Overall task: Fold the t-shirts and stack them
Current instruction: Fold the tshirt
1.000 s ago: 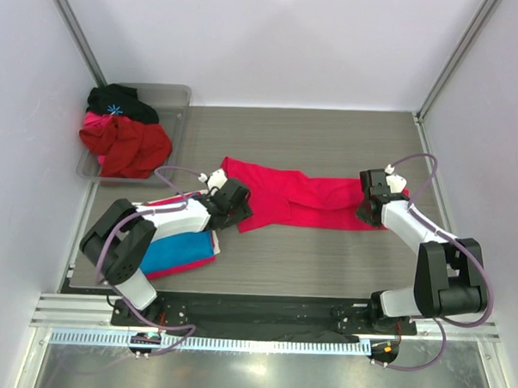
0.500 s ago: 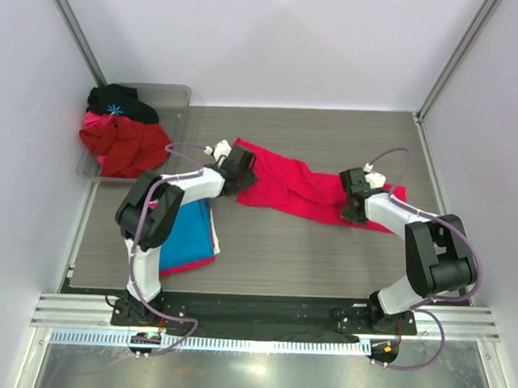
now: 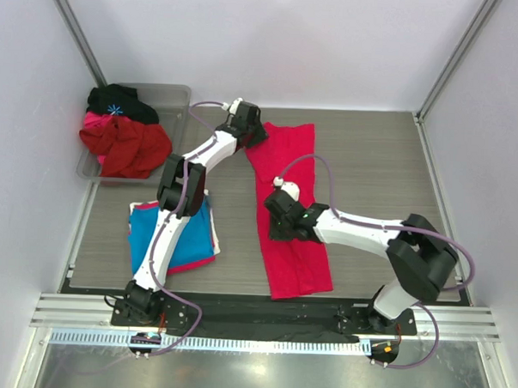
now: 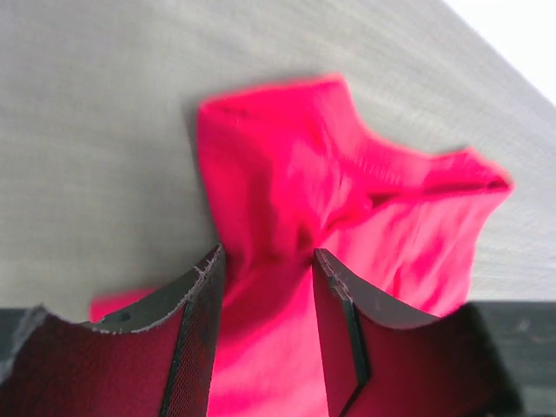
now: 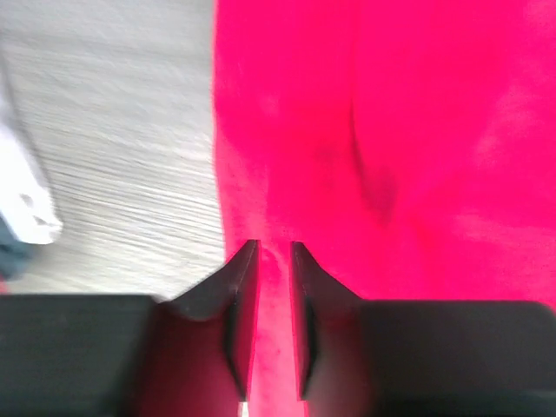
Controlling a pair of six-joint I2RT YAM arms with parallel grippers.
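Spreading the crimson-pink t-shirt (image 3: pixel 298 251) out for folding looks to be the step in hand. It lies as a long strip on the counter (image 3: pixel 372 156), running from close to the arms' bases towards the far side. Near and to its left sits a folded blue t-shirt (image 3: pixel 167 237) with a pink-red edge showing beneath it. Midway along the strip's left edge, the right gripper (image 5: pixel 273 246) has its jaws slightly open just over the cloth. Farther off, the left gripper (image 4: pixel 267 254) is at the strip's far left corner, its jaws partly open. Beyond, at far left, a clear bin (image 3: pixel 182 94) holds more garments. The next move probably calls for smoothing the strip flat before doubling it over.
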